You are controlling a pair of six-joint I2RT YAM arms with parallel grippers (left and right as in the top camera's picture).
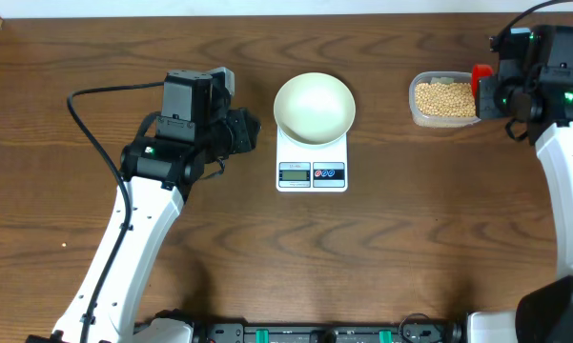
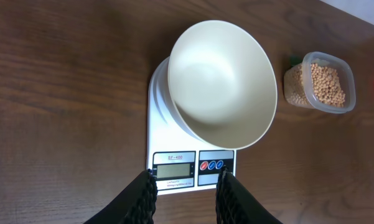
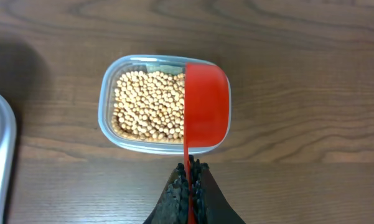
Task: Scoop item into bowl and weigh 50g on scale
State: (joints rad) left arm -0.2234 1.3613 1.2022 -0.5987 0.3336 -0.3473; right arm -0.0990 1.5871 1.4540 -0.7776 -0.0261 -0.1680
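Clear plastic tub [image 3: 104, 109] on dark wooden table [image 1: 410, 248]; red scoop [image 3: 206, 102] over one end.

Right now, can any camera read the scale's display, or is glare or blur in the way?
Overhead: the display is too small to read. Left wrist: it is close and free of glare, but no digits show clearly; the bowl has a soft sheen. Right wrist: only the scale edge shows; beans and scoop are sharp.

Even, soft light — mild sheen on the bowl [image 2: 223, 84], sharp focus
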